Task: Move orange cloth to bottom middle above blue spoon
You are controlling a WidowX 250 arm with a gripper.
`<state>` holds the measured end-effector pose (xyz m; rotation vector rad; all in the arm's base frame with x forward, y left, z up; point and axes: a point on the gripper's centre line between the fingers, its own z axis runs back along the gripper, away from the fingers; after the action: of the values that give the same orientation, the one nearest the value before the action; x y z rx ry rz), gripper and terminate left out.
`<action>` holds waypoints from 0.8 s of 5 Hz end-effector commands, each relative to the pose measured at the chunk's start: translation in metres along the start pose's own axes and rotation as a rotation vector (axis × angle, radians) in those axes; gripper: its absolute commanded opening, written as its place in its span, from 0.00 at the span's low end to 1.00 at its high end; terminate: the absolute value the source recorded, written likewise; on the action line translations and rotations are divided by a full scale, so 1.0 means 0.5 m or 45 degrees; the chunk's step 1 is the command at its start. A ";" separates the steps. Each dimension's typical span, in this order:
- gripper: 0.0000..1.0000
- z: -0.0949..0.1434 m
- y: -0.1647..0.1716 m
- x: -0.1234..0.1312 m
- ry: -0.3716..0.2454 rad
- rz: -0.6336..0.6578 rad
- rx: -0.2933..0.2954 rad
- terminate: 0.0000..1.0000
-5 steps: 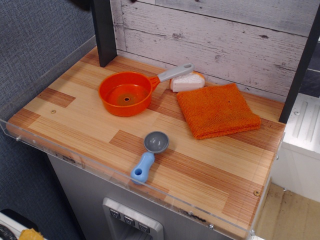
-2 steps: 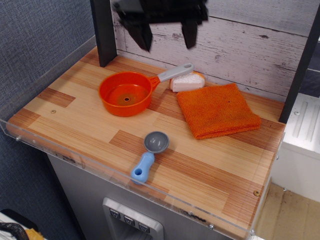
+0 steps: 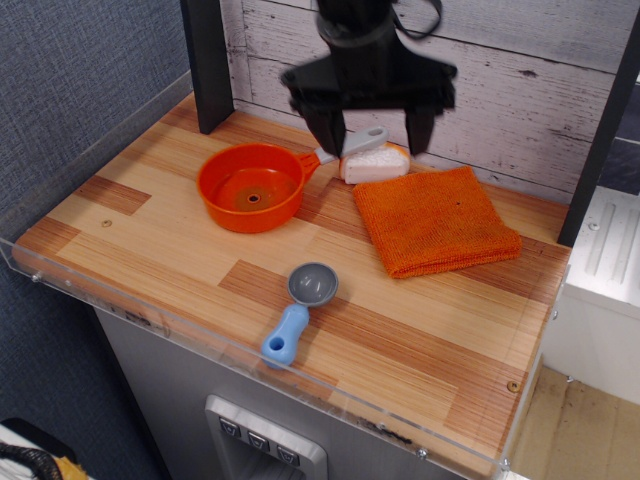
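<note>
The orange cloth (image 3: 434, 220) lies flat and folded at the back right of the wooden counter. The blue spoon (image 3: 298, 311) lies near the front edge, grey bowl toward the back, light-blue handle toward the front. My gripper (image 3: 373, 130) is open and empty. It hangs above the back of the counter, over the pan's handle and the white block, just left of and behind the cloth. Its two dark fingers (image 3: 326, 128) point down and stand wide apart.
An orange pan (image 3: 251, 186) with a grey handle sits at the back left. A white block (image 3: 375, 163) lies behind the cloth by the plank wall. A dark post (image 3: 207, 60) stands at the back left. A clear plastic rim (image 3: 250, 352) edges the counter's front.
The gripper came in from the top of the view, then moved right and down toward the back of the counter. The cloth, spoon and pan have not moved.
</note>
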<state>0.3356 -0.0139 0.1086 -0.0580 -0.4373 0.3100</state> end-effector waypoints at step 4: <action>1.00 -0.166 -0.068 0.017 0.139 -0.104 0.065 0.00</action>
<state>0.3824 -0.0448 0.0243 0.0028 -0.2675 0.2281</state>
